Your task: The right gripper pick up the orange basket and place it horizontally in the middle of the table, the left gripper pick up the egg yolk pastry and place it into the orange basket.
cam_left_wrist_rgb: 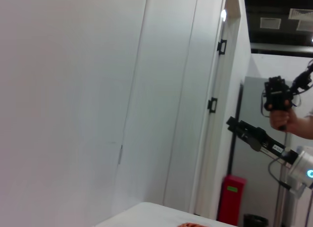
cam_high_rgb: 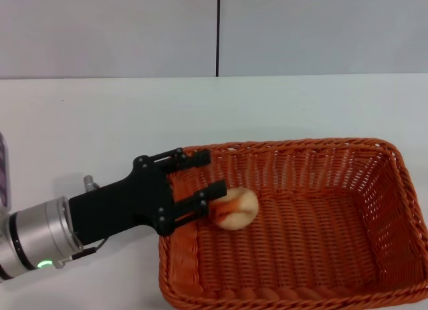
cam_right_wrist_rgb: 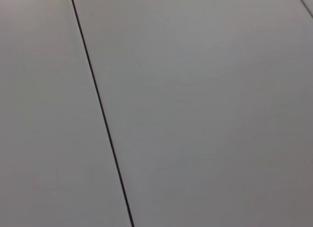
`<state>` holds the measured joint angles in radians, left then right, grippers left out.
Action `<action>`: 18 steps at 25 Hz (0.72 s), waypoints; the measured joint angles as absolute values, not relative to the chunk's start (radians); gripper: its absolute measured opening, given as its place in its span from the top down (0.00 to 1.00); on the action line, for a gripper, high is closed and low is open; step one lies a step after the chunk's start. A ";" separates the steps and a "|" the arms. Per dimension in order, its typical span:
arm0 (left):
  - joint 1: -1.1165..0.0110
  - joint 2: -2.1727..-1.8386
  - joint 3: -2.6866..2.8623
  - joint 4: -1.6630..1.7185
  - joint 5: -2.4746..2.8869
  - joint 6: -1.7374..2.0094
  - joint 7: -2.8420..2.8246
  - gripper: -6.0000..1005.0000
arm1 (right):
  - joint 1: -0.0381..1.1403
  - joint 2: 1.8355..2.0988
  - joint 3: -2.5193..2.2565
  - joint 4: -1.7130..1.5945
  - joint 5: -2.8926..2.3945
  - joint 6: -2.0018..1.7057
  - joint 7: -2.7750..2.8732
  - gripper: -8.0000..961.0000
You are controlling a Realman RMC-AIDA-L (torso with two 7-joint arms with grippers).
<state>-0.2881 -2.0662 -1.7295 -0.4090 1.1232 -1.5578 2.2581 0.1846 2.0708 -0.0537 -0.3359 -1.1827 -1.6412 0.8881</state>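
The orange basket point(cam_high_rgb: 321, 223) lies lengthwise on the white table point(cam_high_rgb: 100, 123), at the front right of the head view. The egg yolk pastry point(cam_high_rgb: 237, 209), a pale ball with an orange blotch, rests on the basket floor near its left wall. My left gripper point(cam_high_rgb: 210, 174) reaches in over the basket's left rim, open; its lower fingertip point(cam_high_rgb: 218, 188) is right beside the pastry, which is not between the fingers. The left wrist view shows my right gripper point(cam_left_wrist_rgb: 235, 125) far off, raised in the air away from the table.
A striped object point(cam_high_rgb: 3, 170) pokes in at the table's left edge. A wall with a dark vertical seam point(cam_high_rgb: 218, 33) stands behind the table. A red box point(cam_left_wrist_rgb: 232, 202) and a person's hand holding a device point(cam_left_wrist_rgb: 279, 104) show in the left wrist view.
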 joint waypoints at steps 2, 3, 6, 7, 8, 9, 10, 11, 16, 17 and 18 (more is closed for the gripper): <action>-0.269 -2.065 -1.751 -0.416 1.121 -1.562 2.258 0.53 | 0.186 2.071 -0.051 -0.336 -1.183 -1.639 0.888 0.53; -0.261 -2.064 -1.774 -0.416 1.120 -1.562 2.260 0.45 | 0.186 2.071 -0.051 -0.336 -1.183 -1.638 0.888 0.53; -0.225 -2.063 -1.907 -0.411 1.116 -1.549 2.271 0.34 | 0.187 2.071 -0.051 -0.338 -1.183 -1.637 0.878 0.53; -0.213 -2.063 -1.951 -0.409 1.117 -1.539 2.277 0.32 | 0.187 2.071 -0.051 -0.338 -1.183 -1.637 0.878 0.53; -0.205 -2.063 -1.982 -0.407 1.117 -1.532 2.283 0.30 | 0.187 2.071 -0.050 -0.338 -1.183 -1.636 0.869 0.53; -0.173 -2.065 -2.090 -0.404 1.117 -1.496 2.314 0.28 | 0.187 2.070 -0.048 -0.336 -1.183 -1.634 0.852 0.53; -0.173 -2.065 -2.090 -0.404 1.117 -1.496 2.314 0.26 | 0.187 2.070 -0.048 -0.336 -1.183 -1.634 0.852 0.53; -0.161 -2.068 -2.141 -0.400 1.116 -1.481 2.330 0.25 | 0.188 2.070 -0.048 -0.336 -1.183 -1.631 0.843 0.53; -0.149 -2.071 -2.379 -0.274 1.069 -1.461 2.447 0.19 | 0.205 2.071 -0.052 -0.335 -1.186 -1.598 0.823 0.53; -0.150 -2.071 -2.414 -0.246 1.056 -1.463 2.480 0.19 | 0.209 2.072 -0.054 -0.336 -1.188 -1.592 0.823 0.53; -0.150 -2.072 -2.465 -0.203 1.033 -1.473 2.545 0.19 | 0.213 2.072 -0.056 -0.335 -1.189 -1.588 0.823 0.53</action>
<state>-0.1496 -2.0718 -2.4654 -0.2027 1.0333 -1.4732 2.5451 0.2127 2.0718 -0.0562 -0.3355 -1.1889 -1.5879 0.8232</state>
